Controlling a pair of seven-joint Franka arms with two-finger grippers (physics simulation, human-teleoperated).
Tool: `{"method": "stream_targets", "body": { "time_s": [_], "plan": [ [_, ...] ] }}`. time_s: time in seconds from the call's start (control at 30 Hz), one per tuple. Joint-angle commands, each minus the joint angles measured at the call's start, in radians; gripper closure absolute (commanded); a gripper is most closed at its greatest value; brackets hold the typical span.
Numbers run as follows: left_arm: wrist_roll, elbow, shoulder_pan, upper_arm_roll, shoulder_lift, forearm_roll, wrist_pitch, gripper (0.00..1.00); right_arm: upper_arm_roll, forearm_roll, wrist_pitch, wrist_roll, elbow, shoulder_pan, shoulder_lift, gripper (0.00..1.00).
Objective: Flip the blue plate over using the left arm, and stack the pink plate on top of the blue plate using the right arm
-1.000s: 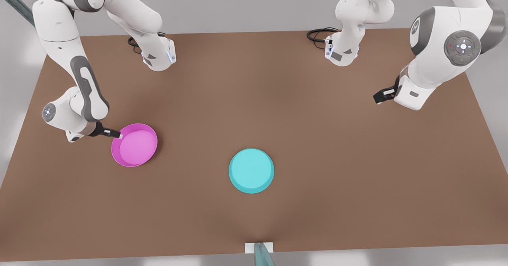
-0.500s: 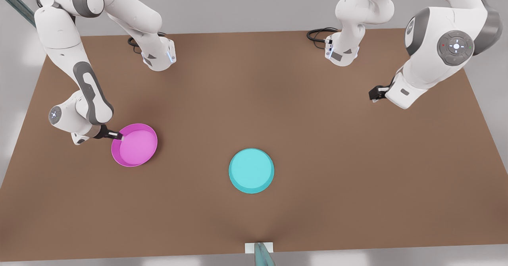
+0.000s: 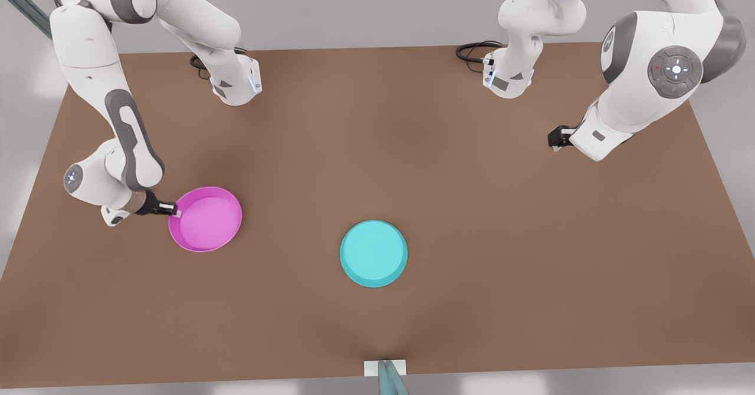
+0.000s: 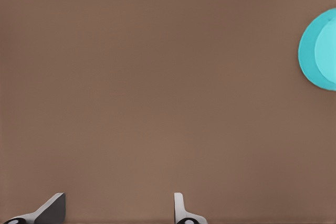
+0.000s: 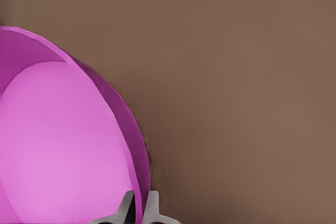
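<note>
The pink plate (image 3: pixel 206 220) is at the front view's left, its rim pinched by my right gripper (image 3: pixel 173 208). In the right wrist view the fingers (image 5: pixel 127 206) are shut on either side of the pink plate's (image 5: pixel 63 145) wall. The blue plate (image 3: pixel 374 253) lies flat on the table near the middle front, apart from both grippers. My left gripper (image 3: pixel 554 137) hangs at the front view's right, far from both plates. In the left wrist view the left gripper (image 4: pixel 119 208) is open over bare table, with the blue plate (image 4: pixel 320 51) at the picture's edge.
The brown table (image 3: pixel 472 206) stretches wide between the plates and the left gripper. Both arm bases (image 3: pixel 236 82) (image 3: pixel 507 76) with black cables stand at the back edge. A small white bracket (image 3: pixel 384 368) sits at the front edge.
The pink plate has shifted slightly toward the front view's right and looks raised, carried by my right gripper. My left arm drew back a little, then held still.
</note>
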Motion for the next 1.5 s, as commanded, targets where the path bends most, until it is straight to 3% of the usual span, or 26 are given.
{"method": "stream_targets", "body": {
  "time_s": [0.0, 0.17, 0.3, 0.47, 0.63, 0.7, 0.87, 1.17, 1.2, 1.23, 1.47],
  "plan": [
    [0.056, 0.0, -0.001, -0.001, 0.0, 0.001, -0.001, 0.0, 0.024, -0.005, -0.11, -0.005, 0.048, 0.002, -0.003, 0.79],
    [0.056, -0.006, -0.008, -0.001, 0.004, -0.009, -0.004, 0.0, 0.193, 0.035, -0.157, 0.005, 0.205, 0.017, 0.032, 0.79],
    [0.056, -0.008, -0.009, -0.001, 0.004, -0.009, -0.007, 0.0, 0.192, 0.107, -0.141, 0.264, 0.322, 0.238, 0.084, 0.79],
    [0.071, -0.008, -0.008, 0.013, -0.006, -0.009, -0.028, 0.0, 0.192, 0.107, -0.134, 0.551, 0.602, 0.384, 0.318, 0.79],
    [0.063, -0.009, -0.008, 0.015, 0.0, -0.013, -0.047, 0.0, 0.179, 0.097, -0.134, 0.6, 0.803, 0.519, 0.474, 0.79],
    [0.063, -0.018, -0.009, 0.009, -0.003, -0.015, -0.048, 0.0, 0.118, 0.097, -0.144, 0.634, 0.904, 0.6, 0.528, 0.79],
    [0.06, -0.034, -0.011, 0.004, -0.014, -0.021, -0.047, 0.0, 0.117, 0.093, -0.137, 0.676, 0.975, 0.662, 0.589, 0.79],
    [0.059, -0.049, -0.011, 0.003, -0.019, -0.021, -0.047, 0.0, 0.109, 0.034, -0.137, 0.676, 0.932, 0.692, 0.579, 0.79],
    [0.059, -0.049, -0.011, 0.004, -0.019, -0.021, -0.045, 0.0, 0.107, 0.034, -0.137, 0.676, 0.932, 0.692, 0.579, 0.26],
    [0.059, -0.049, -0.011, 0.003, -0.019, -0.021, -0.047, 0.0, 0.107, 0.021, -0.135, 0.676, 0.932, 0.691, 0.579, 0.0],
    [-0.006, -0.048, -0.014, -0.028, -0.019, -0.019, -0.039, 0.0, 0.095, -0.02, -0.13, 0.662, 0.927, 0.645, 0.504, 0.0]
  ]
}}
